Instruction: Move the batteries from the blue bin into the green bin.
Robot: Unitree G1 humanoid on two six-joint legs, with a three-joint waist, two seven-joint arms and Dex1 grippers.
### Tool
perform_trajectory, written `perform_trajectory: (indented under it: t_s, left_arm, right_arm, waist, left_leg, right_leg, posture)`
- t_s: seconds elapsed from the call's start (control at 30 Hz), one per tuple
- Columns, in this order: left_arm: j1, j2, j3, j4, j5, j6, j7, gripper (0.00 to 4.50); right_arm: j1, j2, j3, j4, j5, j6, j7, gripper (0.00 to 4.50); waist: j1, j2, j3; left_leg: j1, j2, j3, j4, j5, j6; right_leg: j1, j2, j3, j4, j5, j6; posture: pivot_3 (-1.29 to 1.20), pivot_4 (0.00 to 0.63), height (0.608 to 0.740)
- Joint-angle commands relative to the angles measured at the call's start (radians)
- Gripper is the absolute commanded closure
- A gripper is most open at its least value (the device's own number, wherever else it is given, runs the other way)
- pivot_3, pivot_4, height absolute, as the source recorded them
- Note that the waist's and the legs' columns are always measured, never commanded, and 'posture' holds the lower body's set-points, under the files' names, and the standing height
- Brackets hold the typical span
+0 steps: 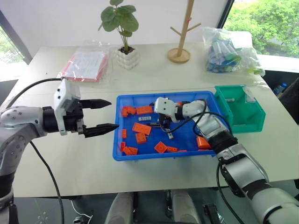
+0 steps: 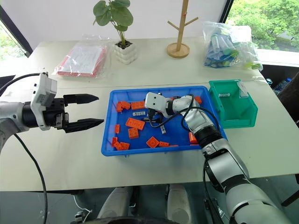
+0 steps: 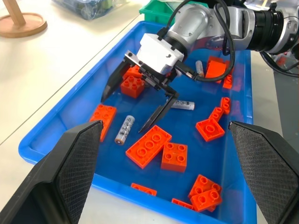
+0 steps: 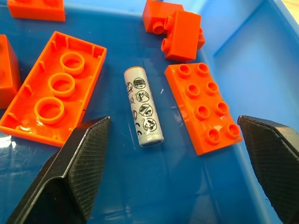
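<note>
The blue bin [image 1: 140, 156] sits mid-table with orange bricks and batteries on its floor. One battery [image 4: 143, 106] lies flat between a long brick and a studded brick. My right gripper [image 4: 174, 120] is down inside the bin, open, its fingers spread to either side of this battery and holding nothing. From the left wrist the same battery [image 3: 125, 129] lies just past those fingertips. A second battery [image 3: 182, 105] lies behind the gripper and a third [image 3: 199, 67] sits near the arm. The green bin [image 1: 240, 109] stands against the blue bin's right end. My left gripper [image 1: 113, 114] hovers open and empty left of the blue bin.
Orange bricks [image 1: 141, 128] are scattered across the blue bin's floor. At the back of the table stand a potted plant [image 1: 122, 32], a wooden stand [image 1: 180, 53], a clear bag of items [image 1: 231, 51] and a red-edged packet [image 1: 86, 65].
</note>
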Motion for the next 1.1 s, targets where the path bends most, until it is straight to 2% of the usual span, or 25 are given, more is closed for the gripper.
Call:
perform_trajectory:
  t_s: [0.03,0.1,0.13,0.2,0.6,0.67,0.73,0.8,1.1]
  left_arm:
    - [-0.014,0.009,0.016,-0.001,-0.004,-0.017,-0.006,0.00]
    - [-0.015,0.008,0.015,0.000,-0.003,-0.018,-0.002,0.00]
    - [-0.016,0.008,0.015,0.001,-0.003,-0.020,-0.001,0.00]
    - [-0.017,0.006,0.015,0.004,-0.001,-0.023,0.000,0.00]
    - [-0.031,0.008,-0.002,0.030,0.017,-0.041,-0.009,0.00]
    - [-0.037,0.008,-0.009,0.037,0.020,-0.047,-0.012,0.00]
    - [-0.042,0.007,-0.013,0.043,0.024,-0.050,-0.015,0.00]
    - [-0.048,0.003,-0.017,0.048,0.027,-0.054,-0.017,0.00]
    - [-0.075,-0.005,-0.030,0.059,0.028,-0.057,-0.015,0.00]
  right_arm:
    - [0.001,0.009,-0.012,-0.042,0.011,-0.002,0.025,1.90]
    - [0.008,0.009,-0.010,-0.059,0.012,-0.001,0.037,2.86]
    - [0.010,0.010,-0.010,-0.063,0.012,0.000,0.042,3.56]
    - [0.012,0.012,-0.007,-0.065,0.010,0.001,0.051,4.44]
    - [0.012,0.014,-0.032,-0.112,0.042,0.099,0.098,4.44]
    - [0.006,0.015,-0.035,-0.126,0.046,0.117,0.097,3.93]
    - [0.003,0.013,-0.033,-0.139,0.043,0.117,0.089,3.15]
    - [-0.003,0.018,-0.035,-0.140,0.037,0.120,0.069,2.14]
    - [-0.007,0.036,-0.021,-0.084,0.026,0.115,0.043,2.14]
  waist:
    - [0.000,0.000,0.000]
    - [0.000,0.000,0.000]
    - [0.000,0.000,0.000]
    - [0.000,0.000,0.000]
    - [0.001,0.000,0.000]
    - [0.000,0.000,0.000]
    - [0.000,0.000,0.000]
    - [0.000,0.000,0.000]
    - [0.001,0.000,0.000]
  left_leg:
    - [0.000,0.000,0.000,0.000,0.000,0.000]
    - [0.000,0.000,0.000,0.000,0.000,0.000]
    - [0.000,0.000,0.000,0.000,0.000,0.000]
    - [0.000,0.000,0.000,0.000,0.000,0.000]
    - [0.000,0.000,0.000,0.000,0.000,0.000]
    - [0.000,0.000,0.000,0.000,0.000,0.000]
    - [0.000,0.000,0.000,0.000,0.000,0.000]
    - [0.000,0.000,0.000,0.000,0.000,0.000]
    - [0.000,0.000,0.000,0.000,0.000,0.000]
  right_leg:
    - [0.000,0.000,0.000,0.000,0.000,0.000]
    - [0.000,0.000,0.000,0.000,0.000,0.000]
    - [0.000,0.000,0.000,0.000,0.000,0.000]
    - [0.000,0.000,0.000,0.000,0.000,0.000]
    - [0.000,0.000,0.000,0.000,0.000,0.000]
    - [0.000,0.000,0.000,0.000,0.000,0.000]
    - [0.000,0.000,0.000,0.000,0.000,0.000]
    - [0.000,0.001,0.000,0.000,0.000,0.000]
    - [0.000,0.001,0.001,0.000,0.000,0.000]
  posture:
    - [0.00,0.150,0.692]
    - [0.00,0.150,0.692]
    - [0.00,0.150,0.692]
    - [0.00,0.150,0.692]
    - [0.00,0.150,0.692]
    - [0.00,0.150,0.692]
    - [0.00,0.150,0.692]
    - [0.00,0.150,0.692]
    - [0.00,0.150,0.692]
